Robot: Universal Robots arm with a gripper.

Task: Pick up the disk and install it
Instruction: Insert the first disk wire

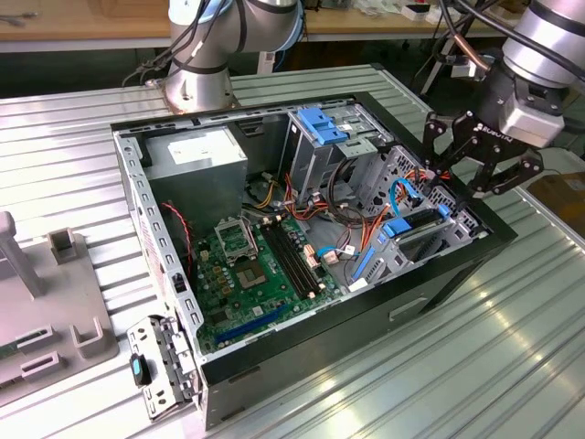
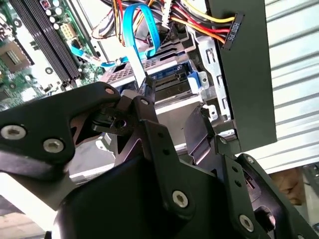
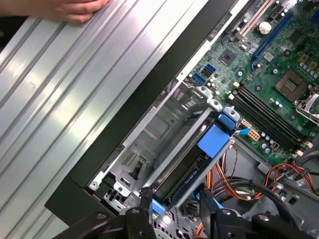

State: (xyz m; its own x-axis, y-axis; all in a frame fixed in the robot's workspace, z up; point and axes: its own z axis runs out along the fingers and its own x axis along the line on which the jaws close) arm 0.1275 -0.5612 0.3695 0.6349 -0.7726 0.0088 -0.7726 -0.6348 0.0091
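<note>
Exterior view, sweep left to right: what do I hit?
grey fixture → power supply box → drive cage with the blue top → disk in its blue carrier → hand, open, over the case's corner.

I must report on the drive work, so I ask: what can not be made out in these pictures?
Disk: label and back end hidden inside the metal bay, first wrist view.
Part of the bay: covered by the open gripper, second wrist view.
Hand: cut off by the picture's edge, first wrist view.
</note>
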